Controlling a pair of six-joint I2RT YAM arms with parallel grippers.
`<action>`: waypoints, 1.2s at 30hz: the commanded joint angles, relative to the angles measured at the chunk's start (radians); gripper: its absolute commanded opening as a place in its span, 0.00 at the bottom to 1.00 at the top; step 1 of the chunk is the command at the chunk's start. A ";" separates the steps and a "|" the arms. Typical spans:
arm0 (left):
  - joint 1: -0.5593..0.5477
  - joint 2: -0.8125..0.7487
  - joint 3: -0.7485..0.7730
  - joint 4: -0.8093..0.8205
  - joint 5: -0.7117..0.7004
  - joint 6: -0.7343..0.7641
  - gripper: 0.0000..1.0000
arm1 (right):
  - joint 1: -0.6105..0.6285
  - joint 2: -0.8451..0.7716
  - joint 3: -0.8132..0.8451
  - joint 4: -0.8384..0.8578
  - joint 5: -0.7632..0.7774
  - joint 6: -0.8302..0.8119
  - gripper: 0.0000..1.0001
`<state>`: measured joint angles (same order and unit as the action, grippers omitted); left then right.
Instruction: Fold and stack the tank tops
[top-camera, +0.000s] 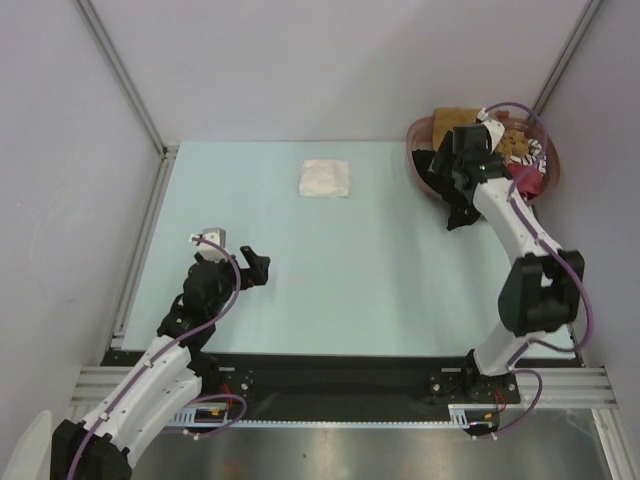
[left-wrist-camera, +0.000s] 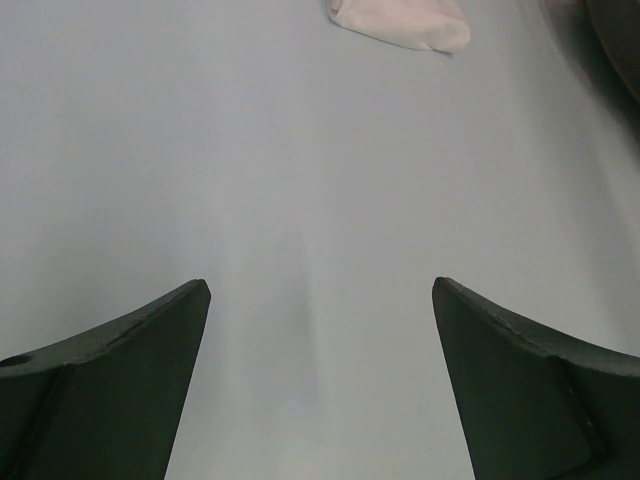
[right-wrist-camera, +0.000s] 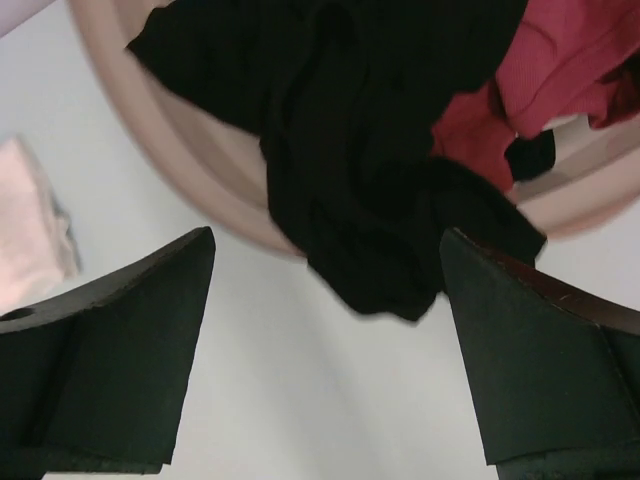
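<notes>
Tops lie apart: white top (top-camera: 325, 179) folded square on the table (top-camera: 250, 210); black top (right-wrist-camera: 370, 200), limp, spilling over the basket (right-wrist-camera: 195, 180) rim beside a crumpled red top (right-wrist-camera: 560, 60). Left gripper (left-wrist-camera: 320, 288) and right gripper (right-wrist-camera: 327, 238) both gape, empty.

No lettering, label, brand, number or sign is legible anywhere, neither on the tank tops (top-camera: 325, 178) nor the basket (right-wrist-camera: 190, 170).

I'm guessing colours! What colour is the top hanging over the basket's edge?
Black tank top, clearest in the right wrist view.
</notes>
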<state>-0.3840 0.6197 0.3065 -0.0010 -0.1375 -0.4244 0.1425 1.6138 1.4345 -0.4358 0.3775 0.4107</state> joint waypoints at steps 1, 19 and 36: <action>-0.004 0.000 0.005 0.045 -0.014 0.023 1.00 | -0.047 0.148 0.165 -0.092 0.044 0.008 0.99; -0.006 0.000 0.011 0.035 -0.017 0.024 1.00 | 0.054 0.002 0.449 -0.158 -0.132 -0.122 0.00; -0.006 -0.155 -0.013 -0.030 -0.088 0.010 1.00 | 0.352 -0.313 0.341 -0.281 -0.522 -0.162 0.18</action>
<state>-0.3840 0.5053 0.3065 -0.0170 -0.1864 -0.4248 0.5194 1.2457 1.9156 -0.6640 -0.1177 0.2489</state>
